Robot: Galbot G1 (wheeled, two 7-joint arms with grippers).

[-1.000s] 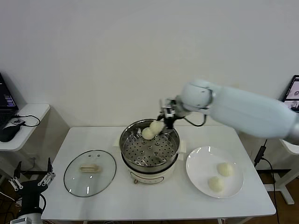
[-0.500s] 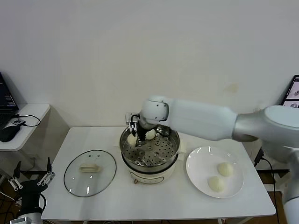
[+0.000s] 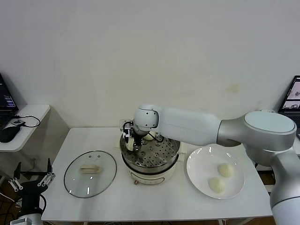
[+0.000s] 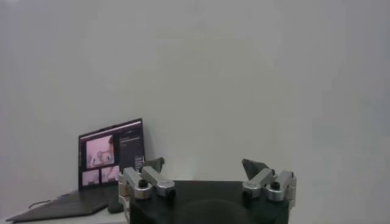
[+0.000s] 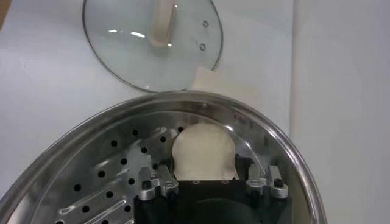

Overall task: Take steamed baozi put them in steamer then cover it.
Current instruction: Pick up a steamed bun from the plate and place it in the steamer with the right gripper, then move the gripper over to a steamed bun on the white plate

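Observation:
The steamer (image 3: 151,167) stands mid-table, its perforated tray showing in the right wrist view (image 5: 116,164). My right gripper (image 3: 129,139) is down inside it at the rear left rim. One baozi (image 5: 203,152) fills the space right in front of the gripper (image 5: 204,173), low over the tray by the wall. A second baozi (image 3: 150,136) lies at the steamer's back. Two more baozi (image 3: 226,169) (image 3: 216,184) are on the white plate (image 3: 200,165). The cover (image 3: 90,172) (image 5: 152,36) lies flat on the table left of the steamer. My left gripper (image 3: 32,179) (image 4: 207,167) hangs open, parked at the far left.
A side table (image 3: 28,112) with cables stands at the far left, beyond the work table's edge. A laptop (image 4: 111,152) shows in the left wrist view. Bare tabletop lies in front of the steamer and between cover and plate.
My right arm has swung from the steamer's rear right across to its rear left and gone down, carrying the baozi to the tray. The left arm has not moved.

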